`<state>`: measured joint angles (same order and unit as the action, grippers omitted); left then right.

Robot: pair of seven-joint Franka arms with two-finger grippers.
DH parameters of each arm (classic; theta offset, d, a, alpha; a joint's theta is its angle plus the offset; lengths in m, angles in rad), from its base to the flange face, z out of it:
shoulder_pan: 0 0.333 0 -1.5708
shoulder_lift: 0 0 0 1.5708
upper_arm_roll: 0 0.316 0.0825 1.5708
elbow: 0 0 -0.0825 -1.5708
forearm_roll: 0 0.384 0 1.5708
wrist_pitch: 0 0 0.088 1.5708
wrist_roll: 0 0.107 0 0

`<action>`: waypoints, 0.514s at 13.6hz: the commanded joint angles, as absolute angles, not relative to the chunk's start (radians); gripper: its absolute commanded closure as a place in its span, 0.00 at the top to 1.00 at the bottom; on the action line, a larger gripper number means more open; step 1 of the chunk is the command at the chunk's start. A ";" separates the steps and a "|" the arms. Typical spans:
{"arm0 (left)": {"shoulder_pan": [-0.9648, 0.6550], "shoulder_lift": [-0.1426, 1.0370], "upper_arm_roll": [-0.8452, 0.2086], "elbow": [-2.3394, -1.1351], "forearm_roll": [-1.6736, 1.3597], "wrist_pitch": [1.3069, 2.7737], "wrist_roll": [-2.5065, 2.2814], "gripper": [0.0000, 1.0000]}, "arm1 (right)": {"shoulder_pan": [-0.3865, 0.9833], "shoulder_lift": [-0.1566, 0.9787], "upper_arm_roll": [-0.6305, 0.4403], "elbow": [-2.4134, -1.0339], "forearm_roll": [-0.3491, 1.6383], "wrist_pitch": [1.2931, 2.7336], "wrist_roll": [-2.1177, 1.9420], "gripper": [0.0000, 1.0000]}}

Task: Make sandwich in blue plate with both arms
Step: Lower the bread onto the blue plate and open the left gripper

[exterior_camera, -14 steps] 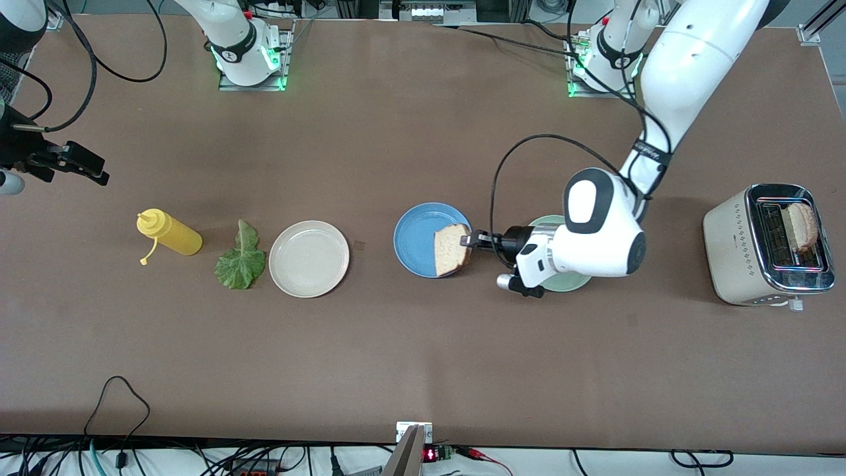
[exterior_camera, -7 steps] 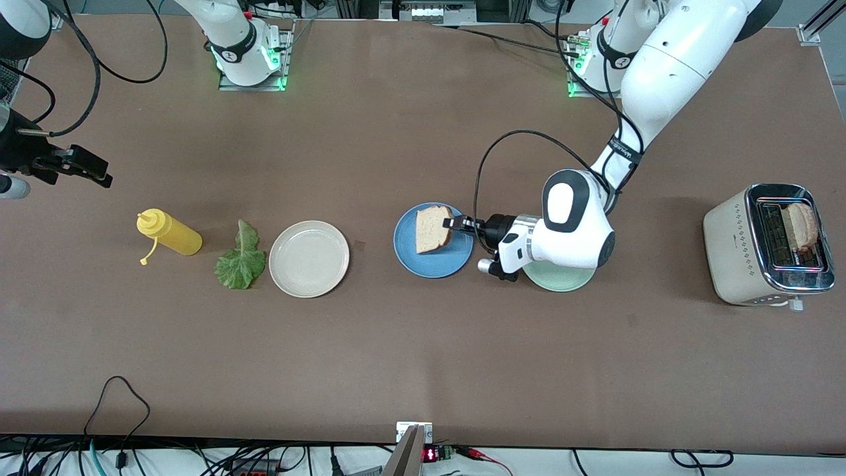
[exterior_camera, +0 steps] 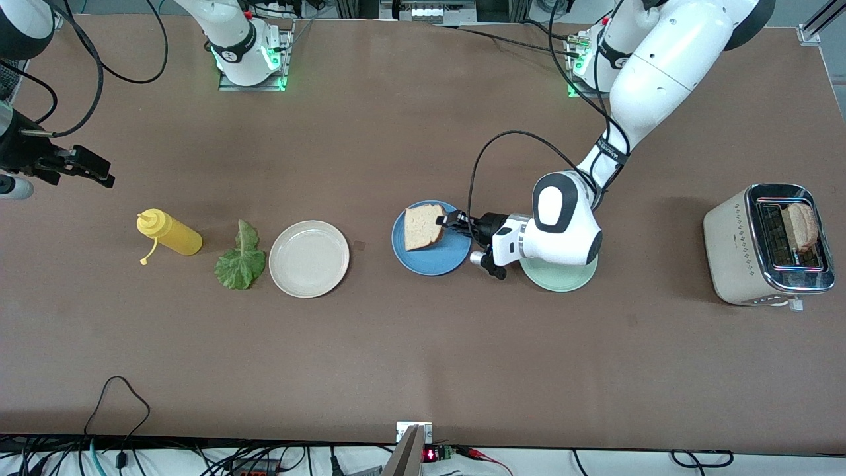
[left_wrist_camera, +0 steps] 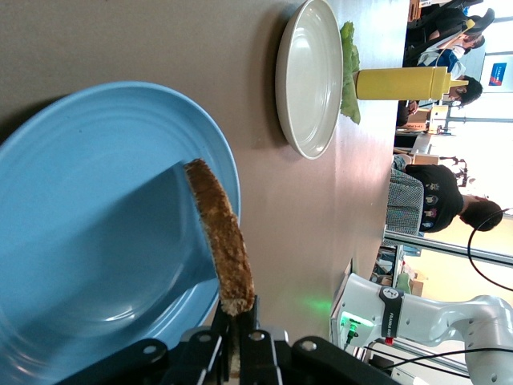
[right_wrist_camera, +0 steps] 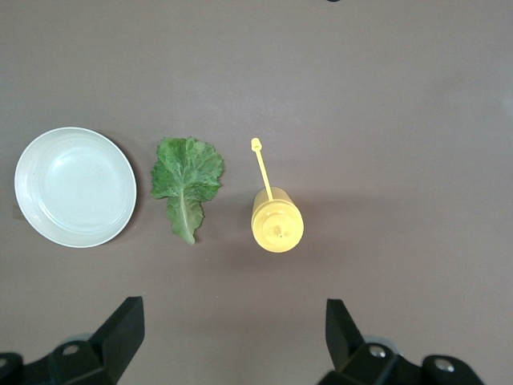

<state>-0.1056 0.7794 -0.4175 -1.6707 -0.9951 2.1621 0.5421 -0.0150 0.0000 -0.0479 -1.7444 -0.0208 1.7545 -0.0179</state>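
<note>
Mid-table, the blue plate [exterior_camera: 429,254] sits between the cream plate [exterior_camera: 308,258] and the mint plate [exterior_camera: 562,277]. The left gripper [exterior_camera: 447,221], fingers clamped on a bread slice [exterior_camera: 423,226], holds it tilted over the blue plate. The lettuce leaf [exterior_camera: 240,258] lies beside the cream plate. The right gripper [right_wrist_camera: 232,337] waits wide open, empty, over the table's right-arm end.

Left end effector [exterior_camera: 449,221] clamped, right [right_wrist_camera: 232,337] agape
</note>
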 commanded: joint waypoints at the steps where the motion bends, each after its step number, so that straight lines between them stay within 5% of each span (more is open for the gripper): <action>1: -0.097 0.767 -0.413 -1.678 -1.022 2.168 0.574 1.00 | -0.017 0.002 -0.044 -1.733 -0.006 1.759 -0.021 1.00; 7: -0.064 0.664 -0.356 -1.683 -0.775 2.071 0.549 1.00 | -0.017 0.014 -0.043 -1.735 -0.006 1.761 -0.021 1.00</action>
